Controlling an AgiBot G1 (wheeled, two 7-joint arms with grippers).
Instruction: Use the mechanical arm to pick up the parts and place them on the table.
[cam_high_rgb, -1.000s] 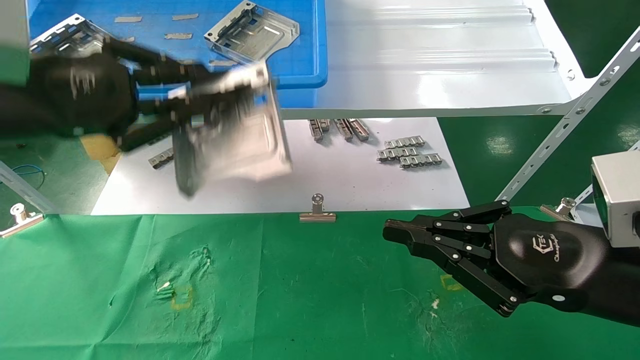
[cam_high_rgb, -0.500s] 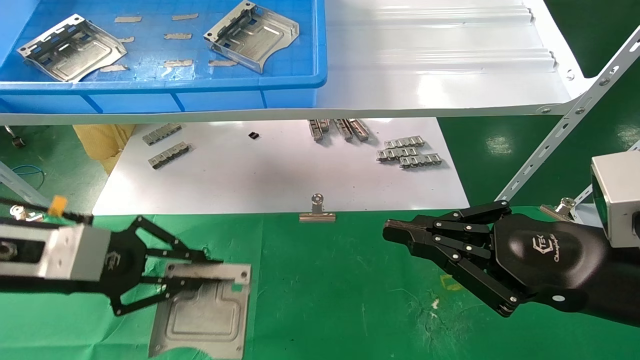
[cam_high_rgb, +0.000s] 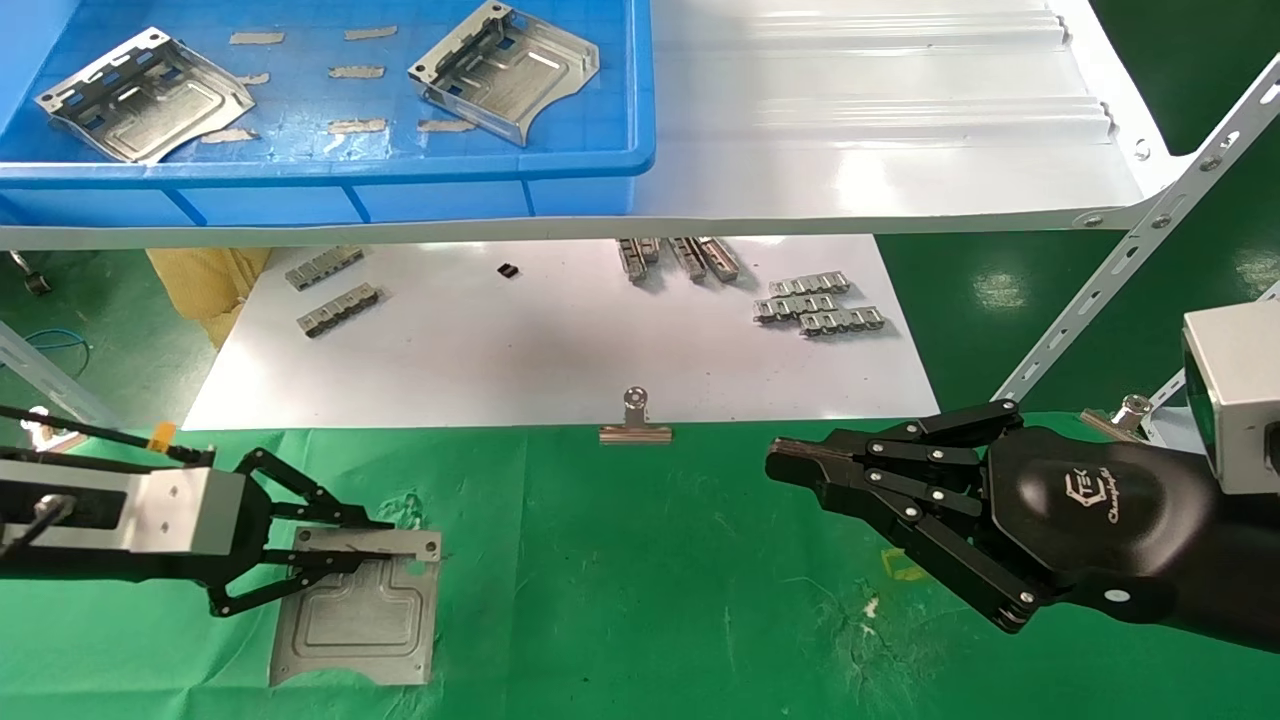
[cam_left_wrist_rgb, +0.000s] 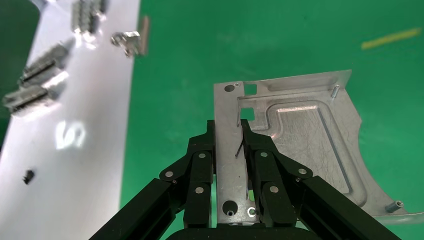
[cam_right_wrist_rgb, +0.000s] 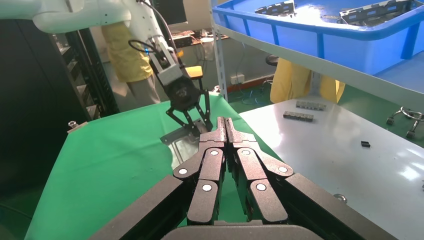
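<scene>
the step in hand looks like the set-down: the left gripper (cam_high_rgb: 345, 555) is low over the green table (cam_high_rgb: 640, 600) at its near left corner, its fingers pinched on the folded edge of one metal plate (cam_high_rgb: 355, 625). the plate lies flat or very nearly flat on the cloth; whether it is fully resting there cannot be told. the next move calls for the fingers to part and the arm to lift straight away, so the plate is not dragged. two more plates (cam_high_rgb: 140, 95) wait in the blue bin (cam_high_rgb: 590, 160) on the white shelf (cam_high_rgb: 860, 150), so the task is only partly done.

the right gripper (cam_high_rgb: 790, 465), fingers pressed together and holding nothing, hangs idle over the right side of the table.

the left wrist view shows the grip itself, both fingers (cam_left_wrist_rgb: 200, 160) clamped on the slotted strip of the plate (cam_left_wrist_rgb: 305, 135), which the head view leaves unclear. the right wrist view shows the left gripper (cam_right_wrist_rgb: 192, 125) from the side, low at the cloth. the head view shows the bin's contents and the binder clip (cam_high_rgb: 634, 420).
</scene>
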